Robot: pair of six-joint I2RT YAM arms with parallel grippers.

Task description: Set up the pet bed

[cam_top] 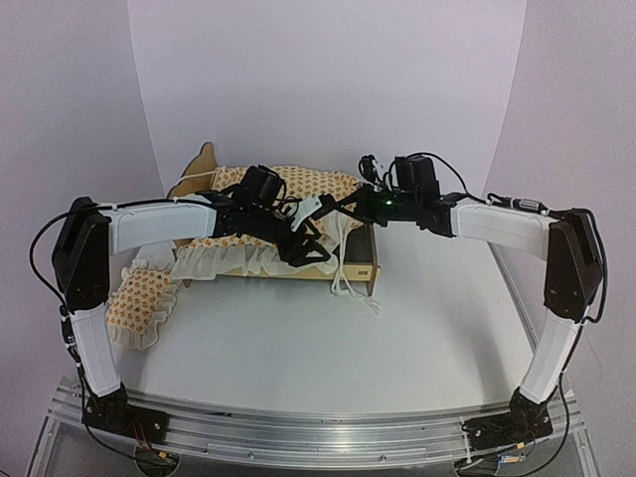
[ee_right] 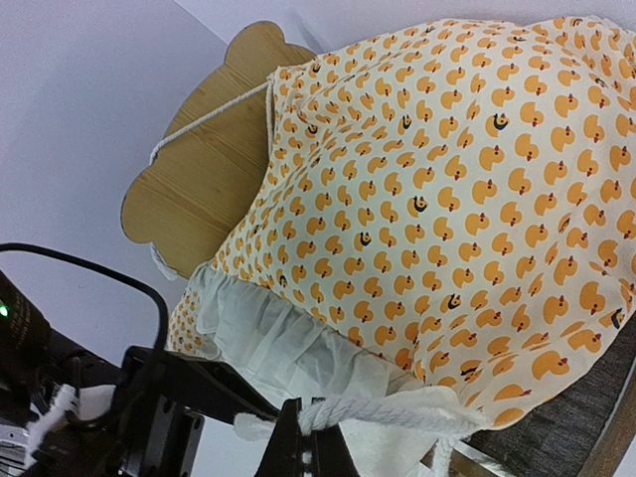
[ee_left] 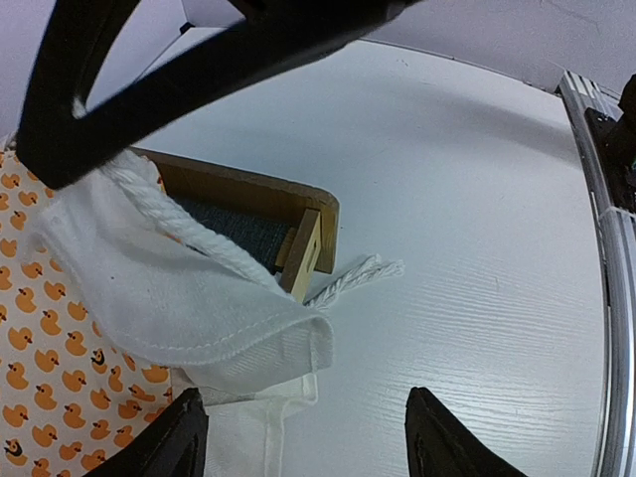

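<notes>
The light-wood bed frame [cam_top: 360, 266] stands at the back middle, with its scalloped headboard [cam_top: 205, 159] to the left. The cream, orange duck-print bedding [cam_top: 308, 184] lies on it, its ruffle [cam_top: 234, 260] hanging over the near side. My right gripper [cam_top: 330, 209] is shut on the bedding's white cord [ee_right: 397, 409] at the foot-end corner; in the right wrist view the gripper [ee_right: 313, 432] pinches it. My left gripper [cam_top: 303, 248] is open just below, its jaws [ee_left: 303, 412] wide apart by the white cloth corner [ee_left: 248, 343], holding nothing. The pillow [cam_top: 144, 298] lies on the table at the left.
The frame's foot corner [ee_left: 310, 234] and dark grey base [ee_left: 238, 231] show under the lifted cloth. Loose white cords [cam_top: 356, 290] trail onto the white table [cam_top: 328, 348] by the frame's right end. White walls stand behind, and a metal rail [cam_top: 318, 432] runs along the near edge.
</notes>
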